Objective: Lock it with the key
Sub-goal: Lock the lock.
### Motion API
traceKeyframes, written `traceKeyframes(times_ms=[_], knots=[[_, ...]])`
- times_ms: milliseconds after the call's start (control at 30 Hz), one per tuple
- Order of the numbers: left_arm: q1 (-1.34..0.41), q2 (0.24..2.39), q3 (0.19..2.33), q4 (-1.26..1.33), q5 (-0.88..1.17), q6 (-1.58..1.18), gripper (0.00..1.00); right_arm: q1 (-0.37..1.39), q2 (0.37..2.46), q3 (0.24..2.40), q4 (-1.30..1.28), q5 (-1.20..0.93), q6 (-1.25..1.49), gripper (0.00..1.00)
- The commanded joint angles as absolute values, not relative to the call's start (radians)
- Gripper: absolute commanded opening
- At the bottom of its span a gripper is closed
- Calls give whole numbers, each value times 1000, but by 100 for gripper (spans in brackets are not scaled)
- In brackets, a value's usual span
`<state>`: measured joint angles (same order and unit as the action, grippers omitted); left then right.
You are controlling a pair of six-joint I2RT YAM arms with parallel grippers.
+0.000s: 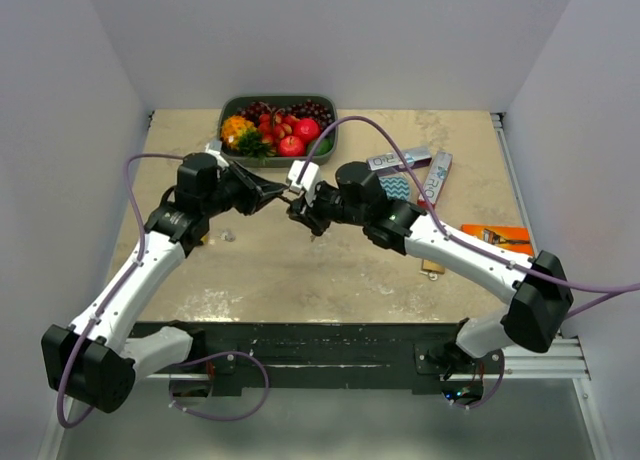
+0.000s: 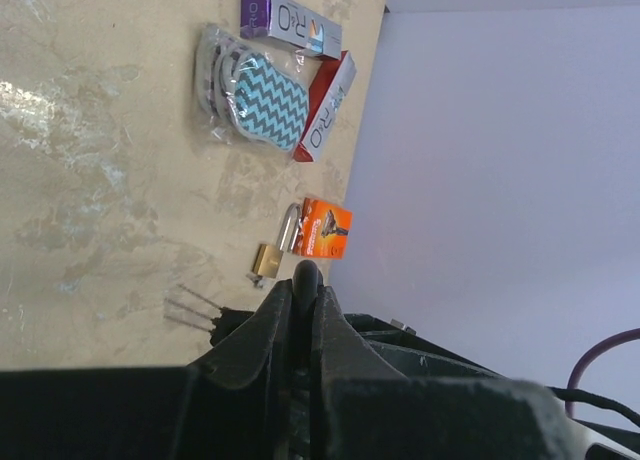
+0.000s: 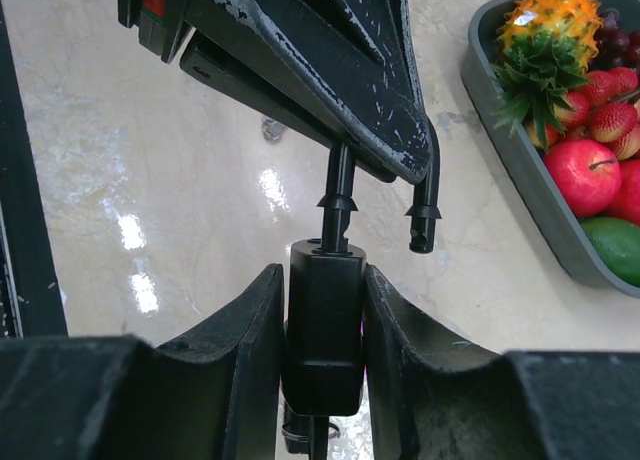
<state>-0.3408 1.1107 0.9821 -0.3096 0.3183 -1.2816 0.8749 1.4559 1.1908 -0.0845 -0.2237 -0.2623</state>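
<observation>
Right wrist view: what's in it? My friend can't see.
The right gripper clamps a black rectangular block; a thin black prong joins it to the left gripper above. A grey tray of fruit sits right, on the beige table.

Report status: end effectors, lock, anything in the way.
Left end effector shut on shackle. Right end effector shut on lock body, one shackle leg seated, other leg free. Fruit tray off to side, clear of both.
</observation>
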Motion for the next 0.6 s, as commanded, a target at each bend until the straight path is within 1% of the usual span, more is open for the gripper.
traceKeyframes(times_ms=[0,33,100,133,200,233,267,300,333,367,400,433,467,500,567], knots=[[-339,1036,980,-244,361,-1277,18,868,1384,1192,-64,-296,-265,0],[-337,1028,977,-255,351,-1246,32,862,1375,1189,-72,-325,-258,0],[-328,999,963,-271,327,-1166,43,836,1356,1189,-98,-397,-239,0],[-324,990,954,-252,328,-1126,62,825,1339,1193,-109,-423,-226,0],[-296,968,943,-252,356,-1034,74,792,1324,1196,-144,-507,-212,0],[-279,962,943,-249,385,-917,83,779,1307,1201,-156,-531,-201,0],[-261,965,957,-249,467,-837,87,770,1299,1204,-185,-560,-199,0],[-233,982,975,-264,506,-751,91,753,1296,1207,-204,-586,-199,0],[-223,992,995,-279,561,-541,99,746,1290,1216,-222,-641,-201,0],[-221,1002,1027,-285,698,-409,99,739,1284,1219,-265,-664,-209,0],[-219,1014,1048,-310,737,-164,99,735,1281,1223,-287,-685,-216,0],[-221,1014,1064,-383,773,-27,99,735,1276,1227,-307,-722,-233,0],[-221,1006,1075,-402,837,95,99,736,1267,1229,-333,-741,-238,0],[-219,984,1072,-414,871,312,99,735,1264,1230,-344,-764,-242,0],[-221,957,1053,-504,975,542,96,735,1267,1241,-379,-810,-239,0]])
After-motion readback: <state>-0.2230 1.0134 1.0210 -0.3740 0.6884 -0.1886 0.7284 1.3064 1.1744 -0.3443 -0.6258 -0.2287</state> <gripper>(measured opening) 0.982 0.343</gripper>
